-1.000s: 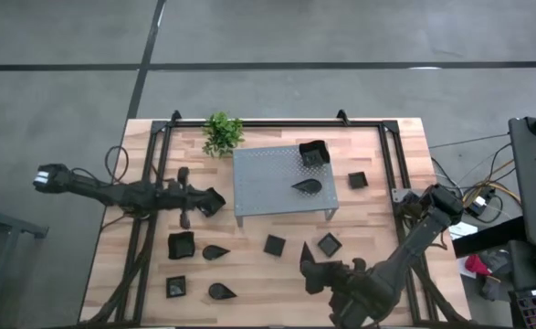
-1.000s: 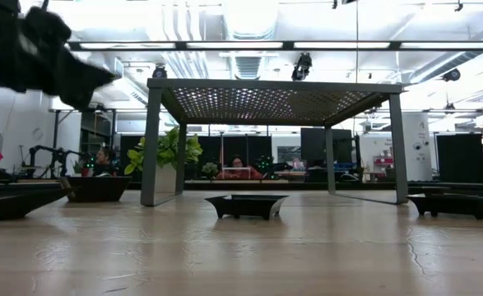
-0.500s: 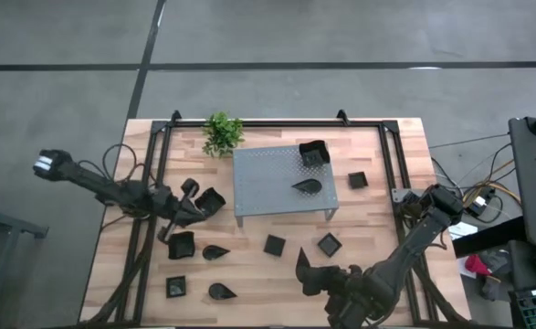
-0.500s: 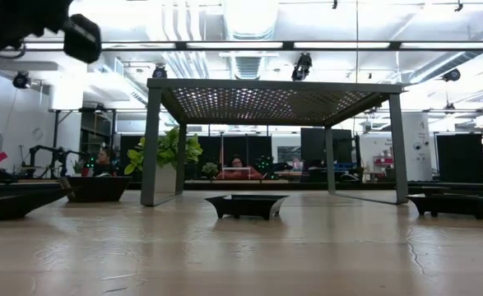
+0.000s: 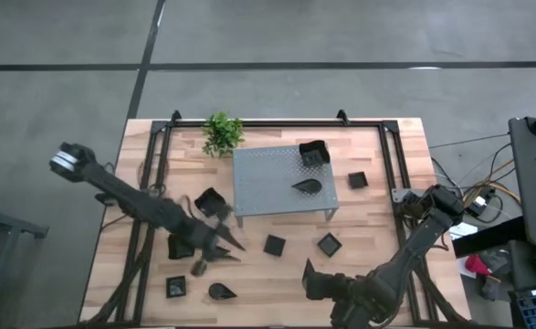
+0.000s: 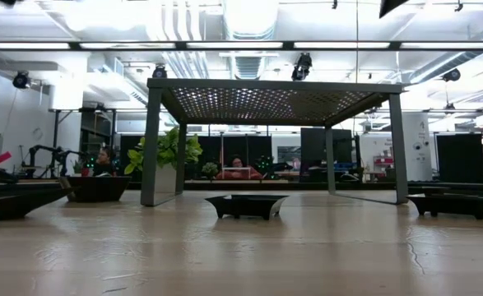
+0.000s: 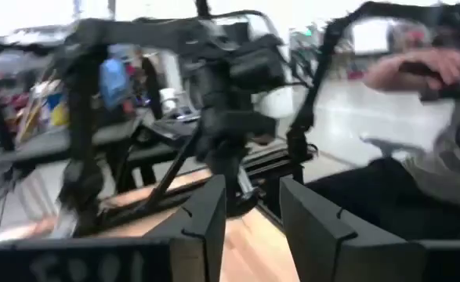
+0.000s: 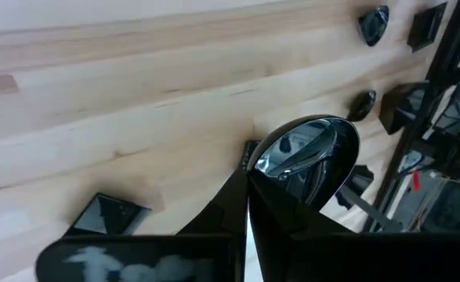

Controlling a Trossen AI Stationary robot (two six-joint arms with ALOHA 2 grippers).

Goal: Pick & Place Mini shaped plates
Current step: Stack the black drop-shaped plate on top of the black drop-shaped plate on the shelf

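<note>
Partly hidden teardrop plate, right gripper clamped

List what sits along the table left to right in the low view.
Left-edge plate → deeper plate → plant → middle plate → right plate.

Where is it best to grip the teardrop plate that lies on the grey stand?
Probably the rim at its broad round end, coming straight down from above. The teardrop plate lies flat on the stand, so only its rim offers an edge: one of the fingers inside, one outside. The left gripper is open and empty.
</note>
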